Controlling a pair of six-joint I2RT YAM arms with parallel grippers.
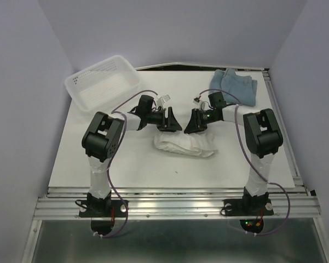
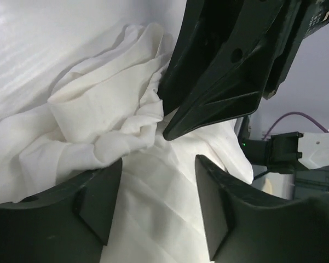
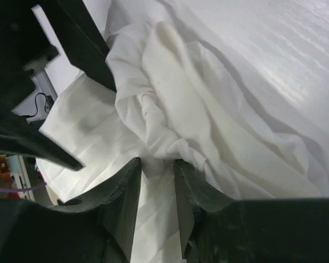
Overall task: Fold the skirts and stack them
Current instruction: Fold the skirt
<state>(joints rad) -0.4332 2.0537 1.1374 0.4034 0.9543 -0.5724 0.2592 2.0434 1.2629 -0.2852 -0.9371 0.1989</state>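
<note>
The left gripper (image 1: 169, 120) and right gripper (image 1: 190, 126) sit nose to nose over the white skirt (image 1: 186, 145), leaving little room between, while the basket (image 1: 103, 82) and blue skirt (image 1: 234, 83) block the back corners.

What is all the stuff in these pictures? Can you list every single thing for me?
white skirt: one, white, crumpled in the middle of the table, between the two claws
blue-grey skirt: one, dusty blue-grey, at the table's far right corner
mesh basket: one, white plastic, at the far left corner, nothing in it
table: one, white top
metal rail: one, silver, along the near edge, with the arm bases bolted on it
cables: two, purple, one running along each arm
left arm: one, black and white, reaching in from the left
right arm: one, black and white, reaching in from the right
left claw: one, black, open over the white skirt
right claw: one, black, tips at a fold of the white skirt
</note>
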